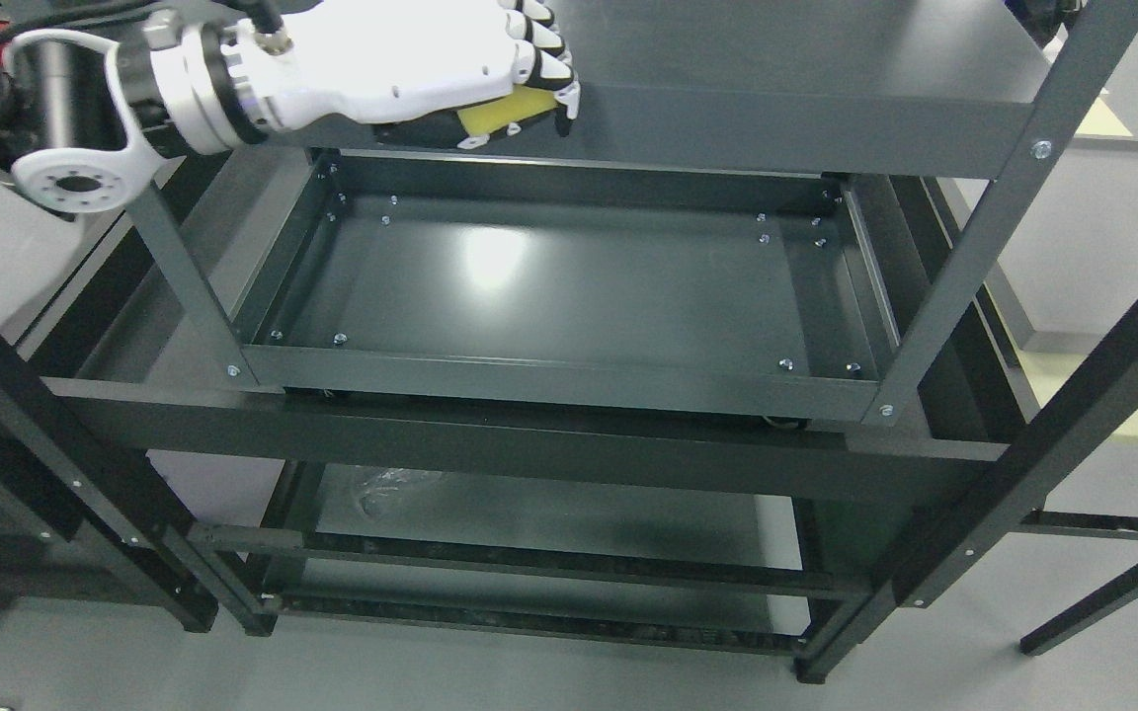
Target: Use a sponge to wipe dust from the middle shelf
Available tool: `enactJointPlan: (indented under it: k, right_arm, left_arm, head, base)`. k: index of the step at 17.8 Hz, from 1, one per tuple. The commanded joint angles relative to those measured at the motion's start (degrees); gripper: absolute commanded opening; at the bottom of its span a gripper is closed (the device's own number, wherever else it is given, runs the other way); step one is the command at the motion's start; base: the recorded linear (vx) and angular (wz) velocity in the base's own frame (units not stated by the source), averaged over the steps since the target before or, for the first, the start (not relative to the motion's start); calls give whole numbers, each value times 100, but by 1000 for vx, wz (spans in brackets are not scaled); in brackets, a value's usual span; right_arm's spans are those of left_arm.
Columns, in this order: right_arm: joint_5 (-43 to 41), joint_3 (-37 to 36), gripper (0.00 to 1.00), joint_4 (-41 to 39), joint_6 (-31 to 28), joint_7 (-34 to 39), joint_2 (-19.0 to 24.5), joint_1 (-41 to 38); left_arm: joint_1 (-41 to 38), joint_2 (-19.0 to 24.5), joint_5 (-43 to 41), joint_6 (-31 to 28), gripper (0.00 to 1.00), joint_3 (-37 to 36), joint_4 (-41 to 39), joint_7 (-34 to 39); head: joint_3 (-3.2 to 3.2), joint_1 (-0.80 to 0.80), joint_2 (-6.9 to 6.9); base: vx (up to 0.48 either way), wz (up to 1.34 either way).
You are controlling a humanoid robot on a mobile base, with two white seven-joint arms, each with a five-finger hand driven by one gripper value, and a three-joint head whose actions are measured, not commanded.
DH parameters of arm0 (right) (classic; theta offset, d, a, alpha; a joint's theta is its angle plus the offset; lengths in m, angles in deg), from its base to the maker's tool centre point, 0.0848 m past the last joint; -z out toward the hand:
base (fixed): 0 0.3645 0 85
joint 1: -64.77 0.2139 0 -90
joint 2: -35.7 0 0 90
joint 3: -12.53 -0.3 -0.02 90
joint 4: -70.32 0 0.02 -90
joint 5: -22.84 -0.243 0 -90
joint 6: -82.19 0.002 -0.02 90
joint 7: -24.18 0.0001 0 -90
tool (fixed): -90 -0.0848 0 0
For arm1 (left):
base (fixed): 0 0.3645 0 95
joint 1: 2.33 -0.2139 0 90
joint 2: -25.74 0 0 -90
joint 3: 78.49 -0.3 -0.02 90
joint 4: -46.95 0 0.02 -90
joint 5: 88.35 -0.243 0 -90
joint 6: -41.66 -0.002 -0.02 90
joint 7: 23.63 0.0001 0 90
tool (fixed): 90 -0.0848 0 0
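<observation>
Sponge [498, 111]: yellow, likely light, soft and compressible; hold across its broad faces. Left hand [431, 64] has its fingers curled around it at the top shelf [786, 128] front edge, above the middle shelf [569, 286].

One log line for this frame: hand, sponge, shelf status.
left robot hand: shut on sponge | position: at top shelf front edge | middle shelf: bare, not touched | right hand: not in view

I see the yellow sponge [502, 110] held in my left hand at the top shelf's front edge; the dark middle shelf [569, 286] below sits bare and glossy.
</observation>
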State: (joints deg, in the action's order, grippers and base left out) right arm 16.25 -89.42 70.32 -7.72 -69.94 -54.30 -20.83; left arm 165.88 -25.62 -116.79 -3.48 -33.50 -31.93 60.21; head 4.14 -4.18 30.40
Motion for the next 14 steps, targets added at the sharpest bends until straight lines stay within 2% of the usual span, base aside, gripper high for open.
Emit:
enactJointPlan:
  k: [1,4,8,11,14]
  right_arm:
    - [0,0,100,-100,-413,-1,-100,-1]
    - [0,0,100,-100,-413,-1,-100,-1]
    - [0,0,100,-100,-413,-1,-100,-1]
    - [0,0,100,-100,-413,-1,-100,-1]
    - [0,0,100,-100,-413,-1,-100,-1]
  left_arm:
    - [-130,2085,576,15,0,467,-831,-253]
    - [-349,2683,831,15,0,642,-840,-420]
    - [-877,3185,1252,15,0,1082,-840,-578]
    - [-1035,3264,1533,15,0,1363,-822,-614]
    - [-1053,3089,2453,15,0,1767,-787,-579]
  head:
    - [0,0,0]
    - [0,0,0]
    - [0,0,0]
    - [0,0,0]
    - [0,0,0]
  base:
    - [0,0]
    - [0,0]
    - [0,0]
    - [0,0]
    - [0,0]
